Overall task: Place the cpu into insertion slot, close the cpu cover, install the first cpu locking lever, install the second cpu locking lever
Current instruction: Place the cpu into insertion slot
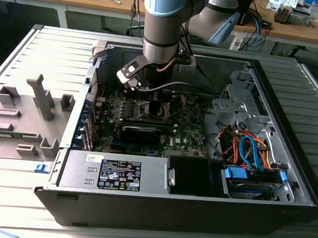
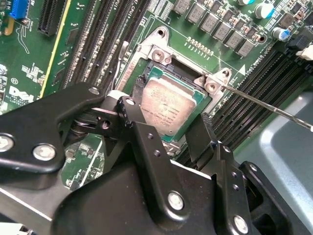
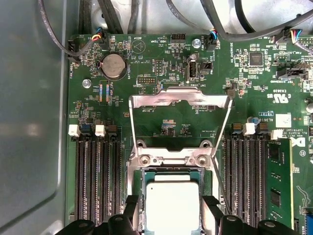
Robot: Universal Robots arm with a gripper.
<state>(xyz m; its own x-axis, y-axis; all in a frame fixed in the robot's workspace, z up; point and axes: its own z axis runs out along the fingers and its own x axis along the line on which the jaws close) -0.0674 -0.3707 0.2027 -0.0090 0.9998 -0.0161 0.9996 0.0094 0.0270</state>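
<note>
Overall, the exterior view gave the wider scene: the arm (image 1: pixel 164 25) hung over the motherboard inside the open computer case (image 1: pixel 289 164). The first wrist view showed the cpu cover (image 3: pixel 178 100) tipped up off the insertion slot (image 3: pixel 171 157). The second wrist view showed a thin lever (image 2: pixel 266 104) sticking out free. The cpu (image 2: pixel 168 105) lay in the slot, directly between the spread fingers (image 2: pixel 138 90) of the gripper (image 3: pixel 172 215), which stood parted just beside its edges.
</note>
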